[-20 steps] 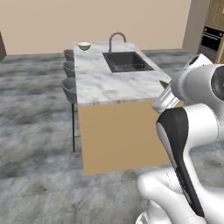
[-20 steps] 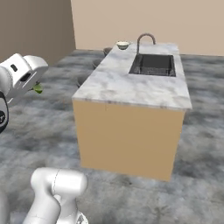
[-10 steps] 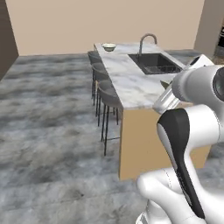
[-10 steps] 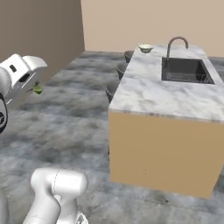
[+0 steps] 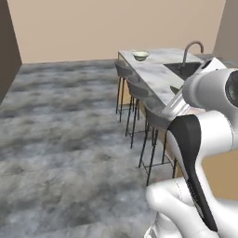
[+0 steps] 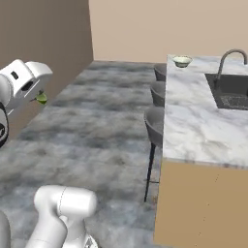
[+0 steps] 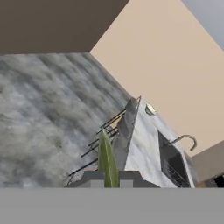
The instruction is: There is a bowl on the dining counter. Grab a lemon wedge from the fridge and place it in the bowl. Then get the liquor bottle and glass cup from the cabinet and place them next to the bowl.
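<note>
Lemon wedge job: biggest thing I see is the marble dining counter (image 6: 193,121), an island running away from me, with a sink (image 6: 231,91) and curved faucet (image 6: 228,57) set into it. Three grey bar stools (image 5: 155,116) line its left side. At the counter's far end sits the bowl (image 6: 182,61), small and pale, well apart from my arm. My gripper (image 7: 108,177) is pinched narrow on the lemon wedge (image 7: 107,162), greenish-yellow, held up off the floor; it also shows beside the hand in the right base view.
</note>
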Robot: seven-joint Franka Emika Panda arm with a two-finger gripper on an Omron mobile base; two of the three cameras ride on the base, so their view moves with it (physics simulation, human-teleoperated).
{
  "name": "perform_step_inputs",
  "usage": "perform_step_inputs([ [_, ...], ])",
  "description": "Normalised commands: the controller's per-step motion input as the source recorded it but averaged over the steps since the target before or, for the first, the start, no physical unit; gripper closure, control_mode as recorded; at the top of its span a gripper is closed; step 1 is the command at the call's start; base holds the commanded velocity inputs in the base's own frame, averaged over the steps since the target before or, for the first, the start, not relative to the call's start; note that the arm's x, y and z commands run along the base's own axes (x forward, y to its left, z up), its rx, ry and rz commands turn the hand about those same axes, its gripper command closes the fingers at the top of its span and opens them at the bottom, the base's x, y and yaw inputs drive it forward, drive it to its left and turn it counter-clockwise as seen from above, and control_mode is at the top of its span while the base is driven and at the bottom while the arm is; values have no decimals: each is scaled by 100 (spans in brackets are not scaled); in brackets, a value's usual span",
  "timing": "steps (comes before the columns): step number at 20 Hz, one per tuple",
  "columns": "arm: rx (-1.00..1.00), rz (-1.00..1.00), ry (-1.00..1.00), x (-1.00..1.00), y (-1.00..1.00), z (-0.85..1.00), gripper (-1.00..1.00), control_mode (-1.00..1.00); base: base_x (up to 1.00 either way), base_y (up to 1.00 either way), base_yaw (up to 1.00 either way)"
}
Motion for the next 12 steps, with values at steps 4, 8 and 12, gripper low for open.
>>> perform_step_inputs([
  [4,0,0,0,0,0,0,100,100,100,100,-21],
  [8,0,0,0,0,0,0,100,100,100,88,-41],
  [12,0,0,0,0,0,0,100,100,100,73,-57],
])
